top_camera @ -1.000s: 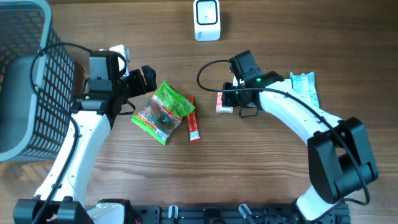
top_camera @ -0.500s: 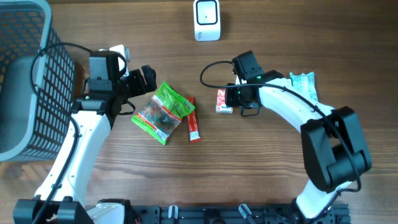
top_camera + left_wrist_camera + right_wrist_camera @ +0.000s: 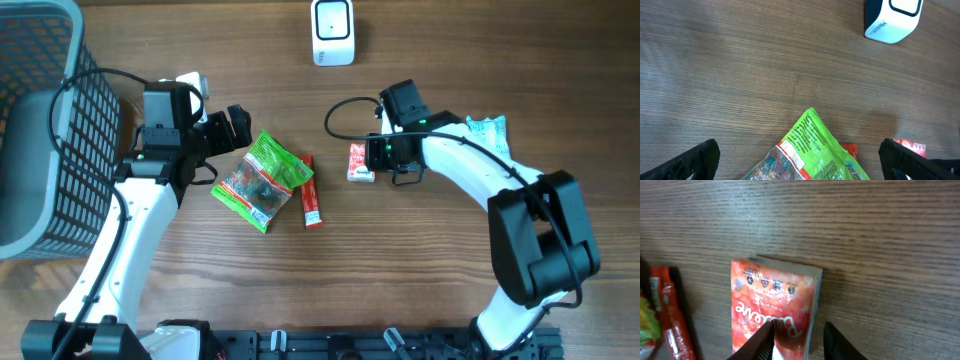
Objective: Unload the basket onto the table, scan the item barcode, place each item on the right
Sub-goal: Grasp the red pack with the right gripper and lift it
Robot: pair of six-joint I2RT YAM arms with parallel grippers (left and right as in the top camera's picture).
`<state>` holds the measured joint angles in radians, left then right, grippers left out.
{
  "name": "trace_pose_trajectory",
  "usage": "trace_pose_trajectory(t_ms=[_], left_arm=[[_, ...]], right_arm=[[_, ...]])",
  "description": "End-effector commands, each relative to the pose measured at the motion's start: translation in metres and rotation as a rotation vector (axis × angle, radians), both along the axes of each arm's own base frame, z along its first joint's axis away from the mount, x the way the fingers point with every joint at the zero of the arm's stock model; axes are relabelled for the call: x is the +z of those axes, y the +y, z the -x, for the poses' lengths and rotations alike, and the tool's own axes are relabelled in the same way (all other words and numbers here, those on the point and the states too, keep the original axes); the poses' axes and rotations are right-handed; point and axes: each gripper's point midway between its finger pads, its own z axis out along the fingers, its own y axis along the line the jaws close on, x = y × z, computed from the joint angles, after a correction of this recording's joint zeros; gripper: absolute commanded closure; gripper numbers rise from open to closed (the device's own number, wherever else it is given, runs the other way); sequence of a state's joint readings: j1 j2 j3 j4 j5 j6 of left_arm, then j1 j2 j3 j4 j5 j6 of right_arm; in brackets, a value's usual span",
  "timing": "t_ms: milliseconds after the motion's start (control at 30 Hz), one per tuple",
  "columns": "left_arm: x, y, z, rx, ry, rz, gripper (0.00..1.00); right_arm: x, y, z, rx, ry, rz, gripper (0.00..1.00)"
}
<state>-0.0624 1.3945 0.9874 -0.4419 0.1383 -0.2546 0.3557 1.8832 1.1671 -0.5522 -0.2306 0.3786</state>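
1. Brown wood-grain table (image 3: 400, 270) fills every view.
2. Wire basket (image 3: 80, 130) sits at the left edge. White scanner (image 3: 332, 32) is at the top centre, well apart from everything else.
3. Mid-table there is a green bag (image 3: 262, 182) with a red stick (image 3: 311, 192) just beside its right side. A teal packet (image 3: 490, 135) lies far right, partly under the right arm.
4. The red pack (image 3: 771, 300) lies flat on the wood right of the stick, apart from it and below the scanner.
5. Right gripper (image 3: 799, 332) is at the pack's near end, its jaws drawn in to a narrow gap.
6. One of its fingers (image 3: 762, 340) sits over the pack's printed face. The other is just off the pack's right edge, which lies in the gap.
7. Can't tell whether it is actually pinching the pack or only resting over it.
8. Left gripper (image 3: 236, 126) is spread fully wide and holds nothing. It sits above the bag's top corner, clear of it.
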Motion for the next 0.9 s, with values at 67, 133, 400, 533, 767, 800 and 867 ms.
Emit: trace_pose_trajectory(t_ms=[67, 133, 400, 533, 767, 800, 867], left_arm=[[0.0057, 0.0034, -0.0018, -0.001, -0.020, -0.013, 0.00], [0.0057, 0.0034, -0.0018, -0.001, -0.020, -0.013, 0.00], [0.0057, 0.0034, -0.0018, -0.001, -0.020, -0.013, 0.00], [0.0057, 0.0034, -0.0018, -0.001, -0.020, -0.013, 0.00], [0.0057, 0.0034, -0.0018, -0.001, -0.020, -0.013, 0.00], [0.0057, 0.0034, -0.0018, -0.001, -0.020, -0.013, 0.00], [0.0057, 0.0034, -0.0018, -0.001, -0.020, -0.013, 0.00]], right_arm=[[0.0104, 0.0000, 0.0010, 0.047, 0.010, -0.097, 0.67], [0.0100, -0.0001, 0.0024, 0.046, 0.016, -0.096, 0.67], [0.0085, -0.0015, 0.0032, 0.045, 0.019, -0.086, 0.67], [0.0093, -0.0005, 0.0009, 0.044, 0.009, -0.091, 0.66], [0.0097, -0.0002, 0.0001, 0.043, 0.006, -0.092, 0.53], [0.0098, -0.0001, 0.0001, 0.043, 0.006, -0.092, 0.54], [0.0104, 0.0016, 0.0009, 0.048, 0.009, -0.103, 0.55]])
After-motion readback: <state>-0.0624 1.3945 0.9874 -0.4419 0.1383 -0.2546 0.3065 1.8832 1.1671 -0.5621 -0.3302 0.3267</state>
